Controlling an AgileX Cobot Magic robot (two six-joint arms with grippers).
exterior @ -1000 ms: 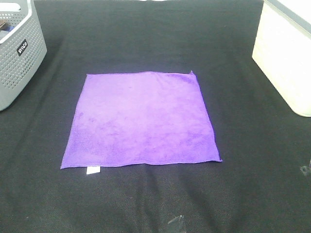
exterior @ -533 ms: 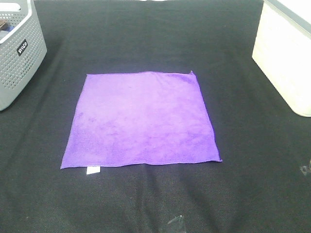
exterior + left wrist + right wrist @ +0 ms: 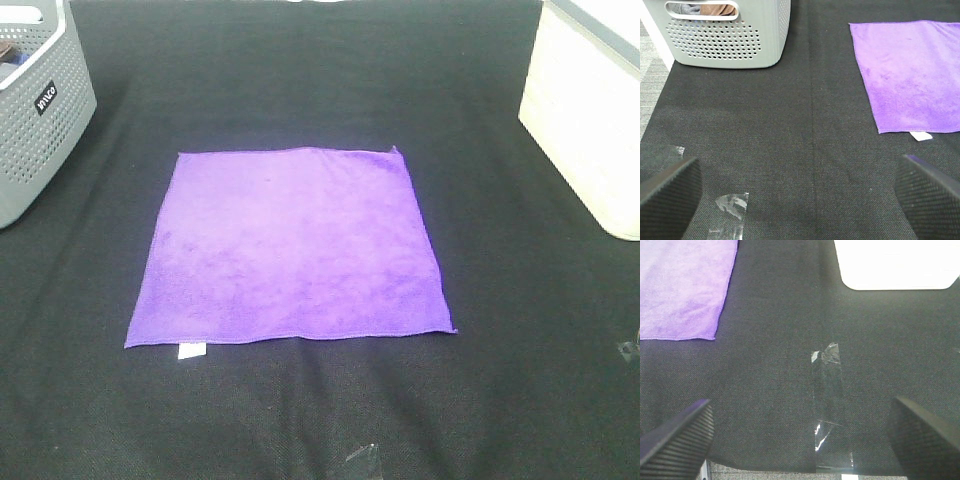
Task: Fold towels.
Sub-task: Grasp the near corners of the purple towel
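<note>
— Anything moved in the last second?

— Not that I can see. Nearest us, the left jaws and the right jaws hang high over the near edge of the worktop [image 3: 300, 430]. Both are spread wide with nothing between them. There's a scrap of tape [image 3: 362, 462] stuck down by that edge.

— And the towel [image 3: 290, 245]?

— In the middle of the worktop, flat and unfolded. Its tag [image 3: 191, 350] pokes out at the near left corner. It hasn't shifted or creased, and neither pair of jaws touches it. They're well short of its near hem.

— So the fold hasn't begun.

— I'd say not. My guess is they have to reach in and pinch the two near corners first. It's soft cloth on a dark fabric cover, so a pinch could catch the cover too.

— And further back?

— A grey basket [image 3: 40, 100] at the left edge and a pale box [image 3: 585, 120] at the right edge. Both sit clear of the towel.
</note>
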